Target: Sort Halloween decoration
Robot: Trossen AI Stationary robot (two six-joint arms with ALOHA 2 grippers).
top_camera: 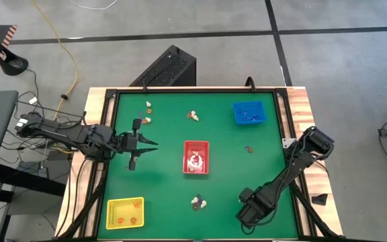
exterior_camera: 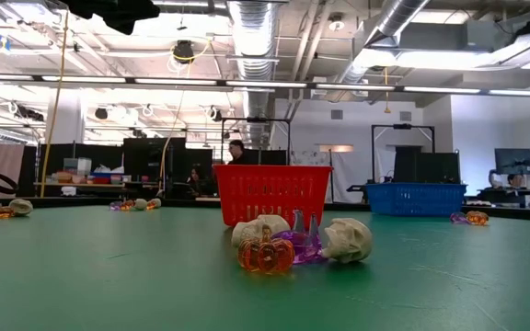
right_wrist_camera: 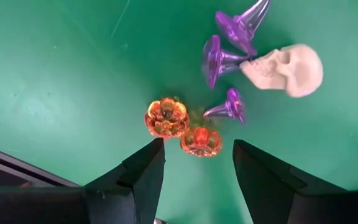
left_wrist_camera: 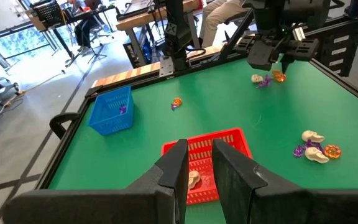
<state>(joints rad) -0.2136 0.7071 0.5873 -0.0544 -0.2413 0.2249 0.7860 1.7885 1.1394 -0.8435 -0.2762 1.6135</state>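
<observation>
The Halloween decoration lies in small heaps on the green table. Under my right gripper (right_wrist_camera: 197, 163) lie two orange pumpkins (right_wrist_camera: 201, 141), purple hats (right_wrist_camera: 219, 59) and a white skull (right_wrist_camera: 289, 68). This gripper (top_camera: 247, 204) stands near the front right, pointing steeply down, open, its fingertips either side of one pumpkin and apart from it. My left gripper (left_wrist_camera: 201, 158) hangs at the table's left (top_camera: 152, 146), pointing level toward the red tray (top_camera: 195, 156). It is open by a narrow gap with nothing in it.
A blue tray (top_camera: 248, 113) stands at the far right and a yellow tray (top_camera: 125, 212) at the near left. More trinkets lie at the near middle (top_camera: 198, 202), right of the red tray (top_camera: 248, 149), far middle (top_camera: 193, 115) and far left (top_camera: 147, 114). A raised black rim (top_camera: 180, 91) bounds the table.
</observation>
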